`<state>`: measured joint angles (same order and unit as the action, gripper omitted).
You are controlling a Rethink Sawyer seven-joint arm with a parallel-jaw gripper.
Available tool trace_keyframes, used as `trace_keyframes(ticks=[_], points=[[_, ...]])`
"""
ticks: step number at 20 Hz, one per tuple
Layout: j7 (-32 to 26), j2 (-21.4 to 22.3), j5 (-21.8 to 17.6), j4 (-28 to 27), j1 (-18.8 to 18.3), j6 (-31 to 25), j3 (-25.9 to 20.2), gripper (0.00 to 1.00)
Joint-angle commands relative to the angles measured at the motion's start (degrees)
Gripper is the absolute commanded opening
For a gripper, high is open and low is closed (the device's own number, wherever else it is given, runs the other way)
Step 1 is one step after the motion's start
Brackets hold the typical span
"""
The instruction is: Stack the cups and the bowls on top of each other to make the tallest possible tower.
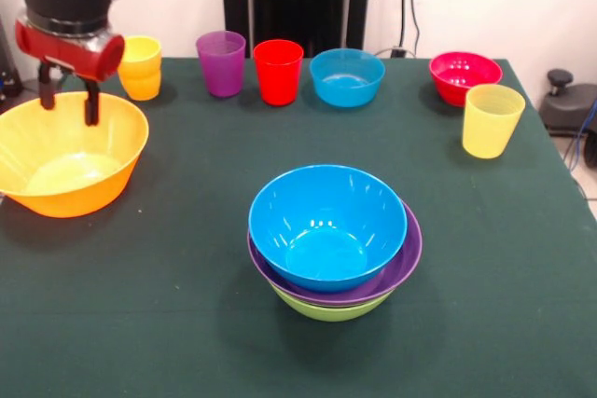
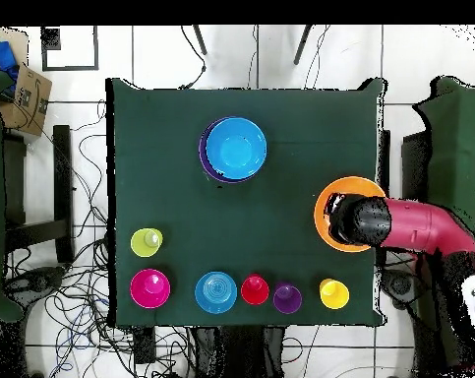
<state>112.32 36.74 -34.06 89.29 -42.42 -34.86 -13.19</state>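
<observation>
The gripper [image 1: 67, 100] hangs at the upper left of the front view, directly over the middle of the orange bowl [image 1: 65, 195]. Its two dark fingers [image 1: 91, 104] are spread apart with nothing between them; they hang over the bowl's open inside, clear of the rim. In the overhead view the arm's head covers the bowl's centre at right of frame, so only an orange ring [image 2: 325, 202] shows.

The tower [image 1: 334, 240] sits at centre of the front frame: blue bowl nested in purple, purple in green, all mouth up. It lies well apart from the orange bowl, down and to the right of the gripper in the front view.

Likely step: grab the orange bowl by its rim and carry it to the tower. A round bowl has no long axis, so the rim is the only handle. The orange bowl is the widest, so dropped on top it would perch rather than nest.

Along the top of the front frame runs a row: orange-yellow cup [image 1: 141, 67] just beside the gripper, purple cup [image 1: 221, 62], red cup [image 1: 278, 71], small blue bowl [image 1: 347, 76], red-pink bowl [image 1: 464, 76], with the pale yellow cup [image 1: 492, 119] below it. The orange-yellow cup is the nearest thing to clip on lift. The path across the green table [image 1: 168, 305] to the tower looks unobstructed.
</observation>
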Motion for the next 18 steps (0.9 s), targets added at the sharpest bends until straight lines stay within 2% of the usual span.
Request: trace_keyframes(ticks=[1, 7, 12, 15, 18], points=[[-4.8, -6.3, -1.4, 1.8, 0.3, 4.7, -5.7, 1.00], [-3.3, -7.5, -2.1, 1.8, 0.8, 7.0, -5.0, 1.00], [-4.3, -8.0, -1.9, 1.2, 0.6, 7.1, -5.4, 1.00], [-4.5, -6.7, -0.9, 2.1, 0.2, 6.2, -5.9, 1.00], [-4.4, -2.8, 1.3, 4.3, 0.6, 3.1, -6.2, 1.00]])
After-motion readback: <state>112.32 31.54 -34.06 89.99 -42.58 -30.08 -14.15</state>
